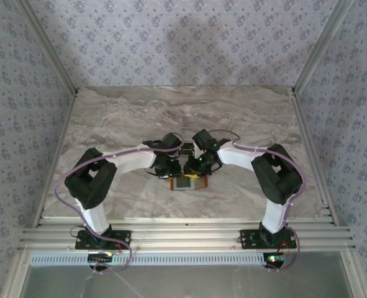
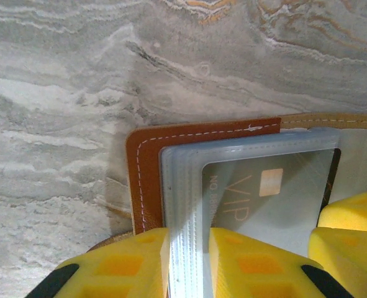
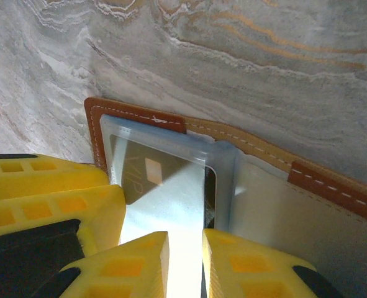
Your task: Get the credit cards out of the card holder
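The card holder (image 1: 184, 184), an orange-brown leather wallet, lies open on the marble between both arms. Its brown cover (image 2: 143, 180) frames a stack of clear plastic sleeves (image 2: 183, 186). A grey credit card (image 2: 265, 197) marked VIP with a gold chip sits in the top sleeve. My left gripper (image 2: 188, 264) is opening at the edge of the sleeve stack. My right gripper (image 3: 183, 267) is part open over the same credit card (image 3: 147, 177) and its glaring sleeve, and a dark card edge (image 3: 209, 205) runs down to its right finger. Both grippers (image 1: 169, 169) (image 1: 194, 166) meet over the wallet.
The wallet's pale inner lining (image 3: 282, 217) spreads right of the sleeves. My left gripper's yellow fingers (image 3: 46, 192) crowd the right wrist view, and the right gripper's fingers (image 2: 351, 233) crowd the left. Bare marble table (image 1: 133, 118) stretches behind, bounded by patterned walls and aluminium rails (image 1: 183, 233).
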Robot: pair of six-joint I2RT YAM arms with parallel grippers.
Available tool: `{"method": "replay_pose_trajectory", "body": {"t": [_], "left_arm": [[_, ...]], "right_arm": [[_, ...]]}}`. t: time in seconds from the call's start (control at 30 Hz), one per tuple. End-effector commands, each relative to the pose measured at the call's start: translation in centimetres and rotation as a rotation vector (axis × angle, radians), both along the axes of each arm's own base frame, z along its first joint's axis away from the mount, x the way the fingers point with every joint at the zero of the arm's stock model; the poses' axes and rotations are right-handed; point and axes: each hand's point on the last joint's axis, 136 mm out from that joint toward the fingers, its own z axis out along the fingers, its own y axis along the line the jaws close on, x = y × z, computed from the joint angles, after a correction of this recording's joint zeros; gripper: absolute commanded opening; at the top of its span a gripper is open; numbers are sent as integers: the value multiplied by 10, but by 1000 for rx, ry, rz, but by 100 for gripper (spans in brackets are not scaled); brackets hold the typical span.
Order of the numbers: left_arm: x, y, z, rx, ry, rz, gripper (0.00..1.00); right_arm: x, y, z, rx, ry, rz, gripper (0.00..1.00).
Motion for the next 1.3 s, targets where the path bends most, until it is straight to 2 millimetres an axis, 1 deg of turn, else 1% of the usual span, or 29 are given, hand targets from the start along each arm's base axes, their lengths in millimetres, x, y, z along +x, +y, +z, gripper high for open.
{"method": "replay_pose_trajectory", "body": {"t": [0.0, 0.2, 0.43, 0.7, 0.77, 0.93, 1.07, 1.13, 1.27], "left_arm": [[-6, 9, -6, 36, 22, -3, 26], [-7, 10, -6, 39, 23, -8, 27], [-7, 14, -6, 55, 20, -5, 27], [-6, 14, -5, 58, 20, -11, 27], [-7, 14, -5, 58, 21, -10, 27], [-7, 14, -6, 63, 21, -13, 27], [-4, 10, 2, 50, 9, -19, 27], [-1, 7, 9, 38, 0, -23, 27], [2, 0, 21, 9, -21, -32, 27]], "right_arm": [[-3, -11, -12, -81, 8, 1, 24], [-4, -16, -13, -132, -7, 10, 24], [-3, -23, -4, -180, -44, 15, 24], [-3, -23, 2, -183, -52, 17, 24], [-2, -22, 7, -173, -61, 15, 24], [0, -12, 26, -80, -84, 10, 25], [1, -13, 32, -45, -87, -4, 26], [2, -16, 31, -45, -85, -5, 26], [1, -23, 22, -46, -62, -10, 26]]}}
